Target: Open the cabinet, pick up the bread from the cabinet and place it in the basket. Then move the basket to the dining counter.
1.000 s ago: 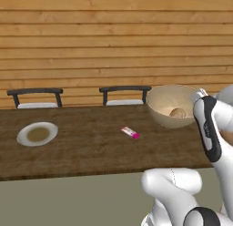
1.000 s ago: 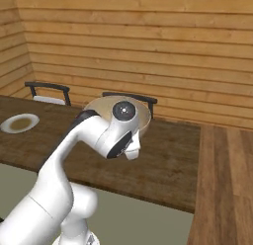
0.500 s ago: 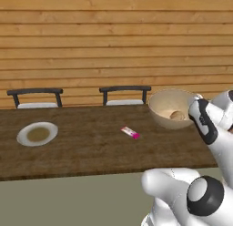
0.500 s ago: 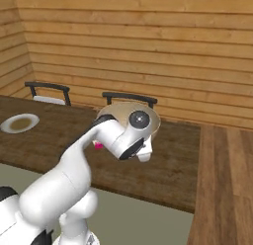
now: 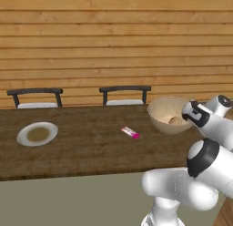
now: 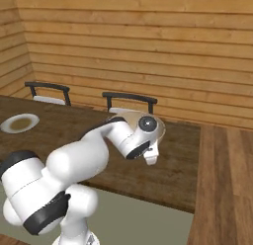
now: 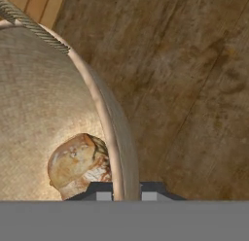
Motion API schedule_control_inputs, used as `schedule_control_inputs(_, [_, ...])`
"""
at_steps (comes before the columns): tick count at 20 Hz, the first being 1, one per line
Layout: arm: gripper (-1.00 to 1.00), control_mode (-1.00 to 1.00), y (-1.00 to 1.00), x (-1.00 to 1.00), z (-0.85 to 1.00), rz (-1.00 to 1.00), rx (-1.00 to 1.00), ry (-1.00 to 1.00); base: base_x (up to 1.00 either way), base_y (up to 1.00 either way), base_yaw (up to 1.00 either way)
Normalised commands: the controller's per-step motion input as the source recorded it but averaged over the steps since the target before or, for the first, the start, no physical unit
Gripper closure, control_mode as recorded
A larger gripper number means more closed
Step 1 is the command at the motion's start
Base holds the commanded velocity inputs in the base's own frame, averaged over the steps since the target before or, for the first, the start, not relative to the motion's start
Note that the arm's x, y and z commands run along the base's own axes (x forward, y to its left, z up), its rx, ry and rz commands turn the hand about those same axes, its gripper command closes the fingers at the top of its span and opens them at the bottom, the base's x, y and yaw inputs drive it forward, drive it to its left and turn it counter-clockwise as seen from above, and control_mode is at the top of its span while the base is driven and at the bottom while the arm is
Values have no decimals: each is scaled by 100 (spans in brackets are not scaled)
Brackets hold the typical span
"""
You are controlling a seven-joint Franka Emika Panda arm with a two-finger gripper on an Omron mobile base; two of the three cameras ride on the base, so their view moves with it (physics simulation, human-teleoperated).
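Note:
The speckled beige basket (image 5: 164, 115) is low over the right end of the dark wood dining counter (image 5: 91, 145); I cannot tell whether it touches the top. The tan-brown bread (image 5: 174, 120) lies inside it. My gripper (image 5: 188, 121) is shut on the basket's right rim. In the hand view the rim (image 7: 104, 119) runs down between my gripper's (image 7: 125, 192) two dark tips, with the bread (image 7: 78, 164) on the inner side and the dining counter (image 7: 194, 89) on the outer side. From the right, my arm covers most of the basket (image 6: 161, 132). The cabinet is out of view.
A white plate (image 5: 37, 133) sits at the counter's left, and a small pink-and-white item (image 5: 130, 132) lies mid-counter. Two dark chairs (image 5: 35, 96) (image 5: 125, 94) stand behind, against a wood plank wall. The counter ends at the right, beside wood floor (image 6: 222, 180).
The arm has folded downward and the basket has come down slightly toward the counter's right end. My grip on its rim is unchanged.

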Motion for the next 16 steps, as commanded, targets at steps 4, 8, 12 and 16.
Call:
schedule_control_inputs(4, [100,-100,-14,24,-29,0,0,3,0,0,0])
schedule_control_inputs(8, [100,-100,-13,8,-19,0,0,0,0,0,0])
schedule_control_inputs(12, [100,-100,-5,1,-22,0,0,0,0,0,0])
schedule_control_inputs(16, [100,-100,-2,4,-33,0,0,2,0,0,0])
